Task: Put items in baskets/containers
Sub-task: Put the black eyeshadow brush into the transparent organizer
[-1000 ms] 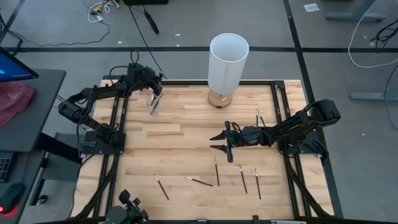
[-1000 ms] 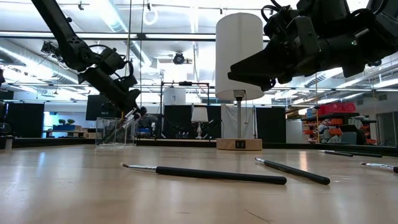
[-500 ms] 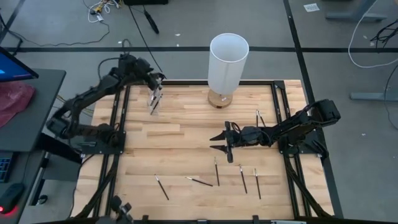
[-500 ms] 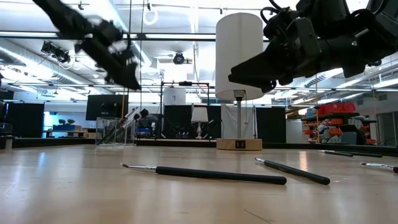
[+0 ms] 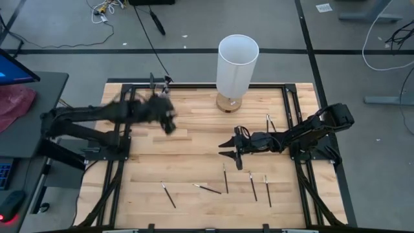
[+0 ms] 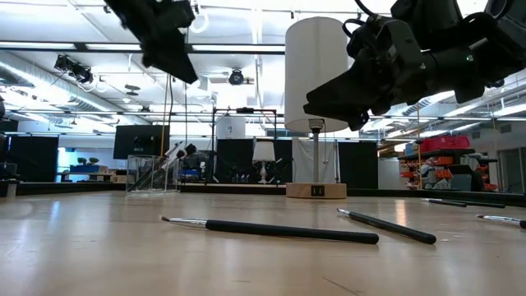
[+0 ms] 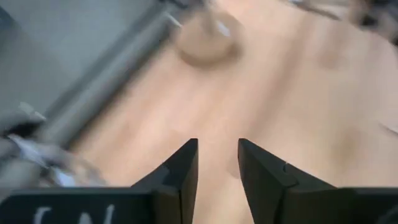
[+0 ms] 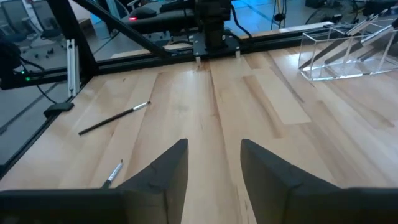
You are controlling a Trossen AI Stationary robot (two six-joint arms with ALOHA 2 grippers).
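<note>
Left pincer (image 7: 214, 163) parted, empty, over pale wood-plank table (image 5: 194, 162).

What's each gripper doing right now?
Left gripper: open, empty, above the table.
Right gripper: open, empty, over the brushes.

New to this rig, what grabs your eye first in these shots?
The tall white lamp at the table's far edge, middle, dominates. The left tool is a blur above the left half of the table, fingers apart and empty, with the clear container of brushes near the far-left corner. The right tool hovers open mid-table, above loose brushes along the near edge.
</note>
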